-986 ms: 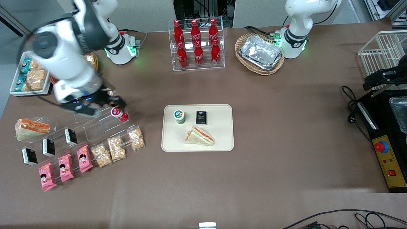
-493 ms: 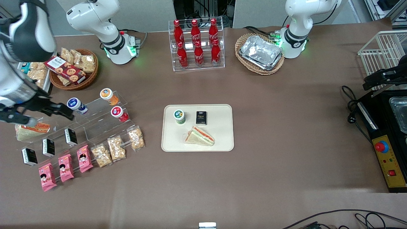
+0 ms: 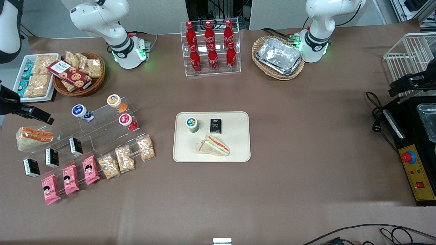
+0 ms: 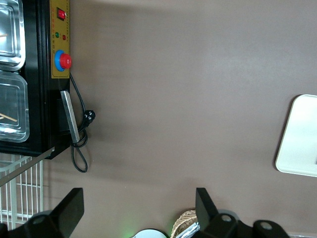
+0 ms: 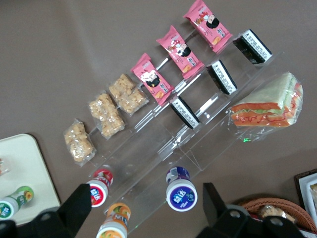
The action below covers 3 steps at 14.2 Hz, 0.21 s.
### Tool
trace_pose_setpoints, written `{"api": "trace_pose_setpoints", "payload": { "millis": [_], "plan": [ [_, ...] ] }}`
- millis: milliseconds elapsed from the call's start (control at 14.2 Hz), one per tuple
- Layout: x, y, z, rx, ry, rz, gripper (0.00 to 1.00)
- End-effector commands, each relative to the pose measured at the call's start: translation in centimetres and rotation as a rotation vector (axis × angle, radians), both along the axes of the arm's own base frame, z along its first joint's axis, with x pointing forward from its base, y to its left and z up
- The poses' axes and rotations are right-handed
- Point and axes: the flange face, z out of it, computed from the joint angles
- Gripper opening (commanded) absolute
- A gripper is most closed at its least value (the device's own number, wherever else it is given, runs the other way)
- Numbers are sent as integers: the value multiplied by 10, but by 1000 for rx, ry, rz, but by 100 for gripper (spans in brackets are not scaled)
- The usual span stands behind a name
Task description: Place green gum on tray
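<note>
The green gum (image 3: 192, 124) stands upright on the tray (image 3: 238, 149), near the sandwich (image 3: 214, 145), so that job looks done. The gripper (image 5: 143, 208) hangs wide open and empty, high above the display rack (image 5: 198, 148).

A clear stand (image 3: 102, 131) carries blue-lidded (image 3: 81, 113), orange-lidded (image 3: 115, 102) and red-lidded (image 3: 127, 122) bottles above pink packets (image 3: 69, 178). Cola bottles (image 3: 210, 46) stand near a foil-tray basket (image 3: 278, 57).
</note>
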Motion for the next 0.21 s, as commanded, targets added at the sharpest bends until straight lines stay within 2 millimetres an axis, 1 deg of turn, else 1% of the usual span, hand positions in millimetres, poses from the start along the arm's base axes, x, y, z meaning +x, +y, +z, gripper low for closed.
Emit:
{"api": "trace_pose_setpoints", "payload": {
  "millis": [0, 141],
  "plan": [
    [9, -4, -5, 12, 54, 10, 100],
    [9, -6, -5, 11, 54, 7, 100]
  ]
}}
